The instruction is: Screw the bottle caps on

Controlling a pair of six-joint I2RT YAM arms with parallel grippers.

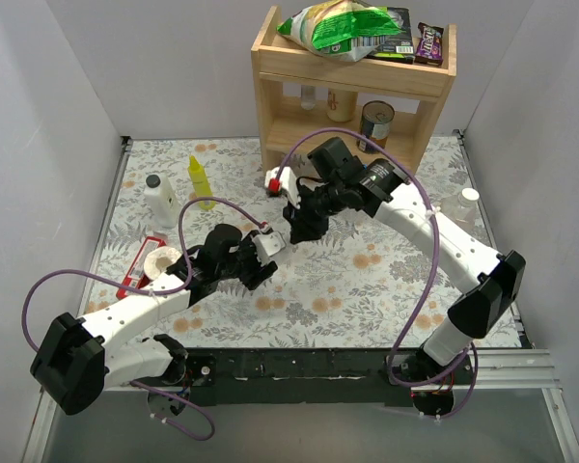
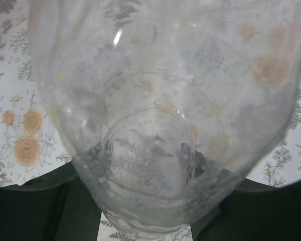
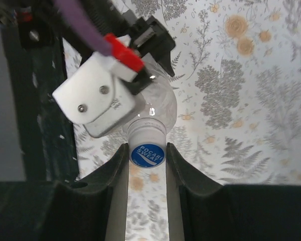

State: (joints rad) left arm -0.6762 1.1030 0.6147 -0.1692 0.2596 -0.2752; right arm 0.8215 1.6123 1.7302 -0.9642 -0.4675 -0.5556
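Right gripper point(image 3: 147, 148), its two dark fingers pressed against either side of a small round blue plastic cap point(image 3: 147, 154), which sits on the neck of a clear plastic bottle point(image 3: 163, 100). Left gripper point(image 1: 261, 253) is clamped around that bottle's body, near the middle of the flower-patterned table point(image 1: 386, 270)

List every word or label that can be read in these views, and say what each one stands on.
"POCARI SWEAT": on the blue cap of the clear bottle.
On the wooden shelf, the green bag, dark packet and can carry print too small to read.
Left wrist view: no text.
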